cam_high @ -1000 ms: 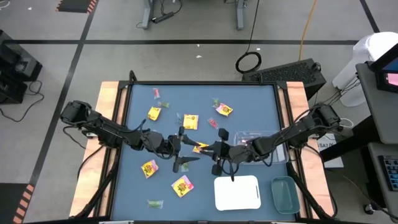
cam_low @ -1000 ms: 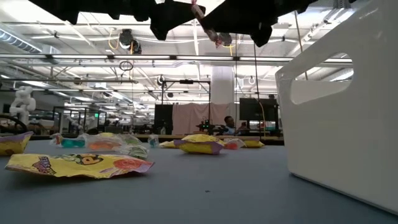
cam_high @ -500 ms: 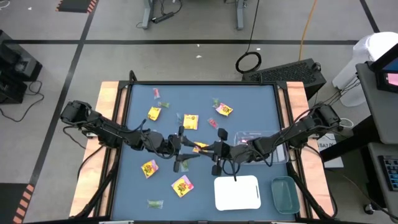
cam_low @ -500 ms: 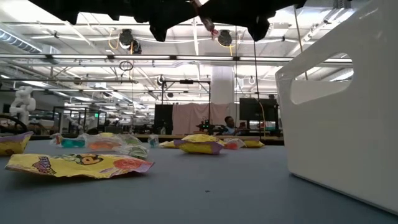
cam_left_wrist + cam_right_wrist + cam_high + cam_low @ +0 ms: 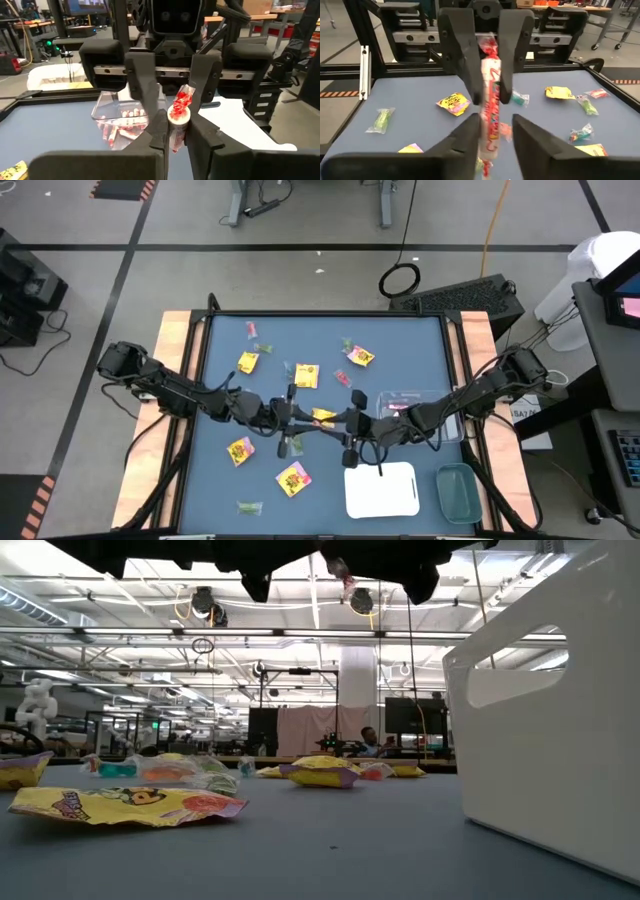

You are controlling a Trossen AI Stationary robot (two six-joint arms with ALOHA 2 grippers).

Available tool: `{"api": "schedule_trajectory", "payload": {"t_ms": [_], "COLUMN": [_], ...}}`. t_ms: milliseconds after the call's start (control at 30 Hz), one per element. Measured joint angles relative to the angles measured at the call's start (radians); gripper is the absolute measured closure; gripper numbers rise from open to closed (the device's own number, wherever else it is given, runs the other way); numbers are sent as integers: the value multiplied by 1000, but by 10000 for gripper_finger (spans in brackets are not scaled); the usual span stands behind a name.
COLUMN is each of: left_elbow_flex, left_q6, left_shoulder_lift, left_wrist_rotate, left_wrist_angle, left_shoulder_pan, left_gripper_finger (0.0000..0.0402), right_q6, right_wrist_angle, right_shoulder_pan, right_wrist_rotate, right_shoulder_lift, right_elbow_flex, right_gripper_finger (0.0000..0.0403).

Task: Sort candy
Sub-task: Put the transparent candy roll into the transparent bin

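A pink-red candy stick hangs in the air over the table's middle, between my two grippers, which face each other level. My left gripper comes from the left and is shut on the stick. My right gripper comes from the right and is open, with a finger on either side of the same stick. Yellow candy packets and small green pieces lie flat on the blue table. In the low view the stick shows just under the dark grippers. My left gripper pinches the stick near one end between its two fingers. They come level from the table's left and lie across the stick. The stick stands roughly upright, a little tilted, clear of the table. My right gripper: I cannot tell whether a finger touches the stick.
A clear tray holding pink-red sticks stands right of centre, under my right arm. A white tray and a green-tinted tray sit at the near right. Wooden rails run along the table's left and right sides.
My left gripper has shut on the stick. My right gripper's fingers have parted. Both hands have stayed where they were. The stick has risen a little in the low view and stays clear of the table.
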Motion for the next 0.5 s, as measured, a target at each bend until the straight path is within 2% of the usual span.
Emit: {"api": "schedule_trajectory", "payload": {"t_ms": [167,267,400,500], "left_elbow_flex": [0,0,0,0], "left_q6": [-8,-8,-8,-8], "left_shoulder_lift": [0,0,0,0], "left_wrist_rotate": [1,2,2,1], "left_wrist_angle": [42,52,56,56], "left_shoulder_pan": [0,0,0,0], "left_gripper_finger": [349,340,337,336], "right_q6": [29,29,26,23], "right_wrist_angle": [-38,-35,-33,-32], "right_shoulder_pan": [-1,-1,-1,-1], "right_wrist_rotate": [15,12,16,16], "right_shoulder_lift": [0,0,0,0], "right_elbow_flex": [0,0,0,0], "right_gripper_finger": [213,182,170,185]}}
